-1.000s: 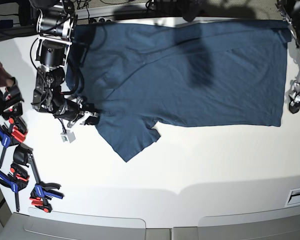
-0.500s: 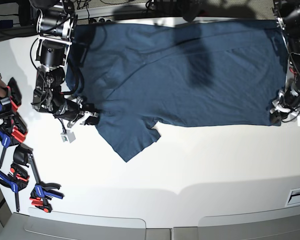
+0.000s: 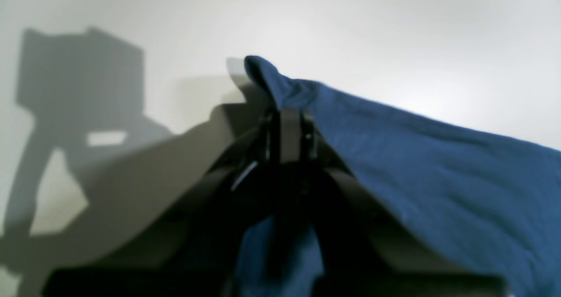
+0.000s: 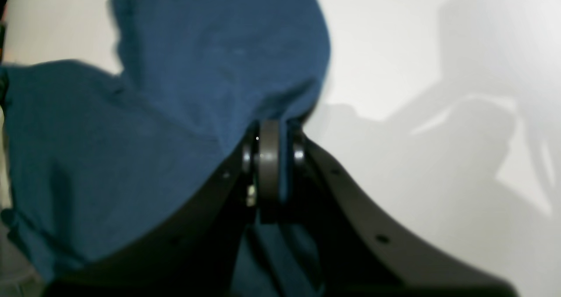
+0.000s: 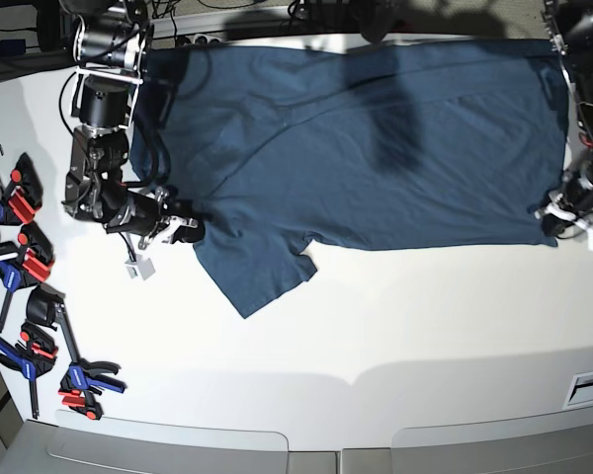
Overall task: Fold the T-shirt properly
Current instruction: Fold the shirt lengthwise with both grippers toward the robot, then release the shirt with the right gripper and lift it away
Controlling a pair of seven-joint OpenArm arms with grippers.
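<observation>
We find the left gripper (image 5: 563,210) now clamped on the T-shirt (image 5: 376,138) at its hem corner; a second ago it stood apart off the cloth. The right gripper (image 5: 183,229) stays pinched on the sleeve edge. The shirt lies flat across the table's (image 5: 376,326) far half; the near half offers open room, clamps (image 5: 40,316) lining one side.
</observation>
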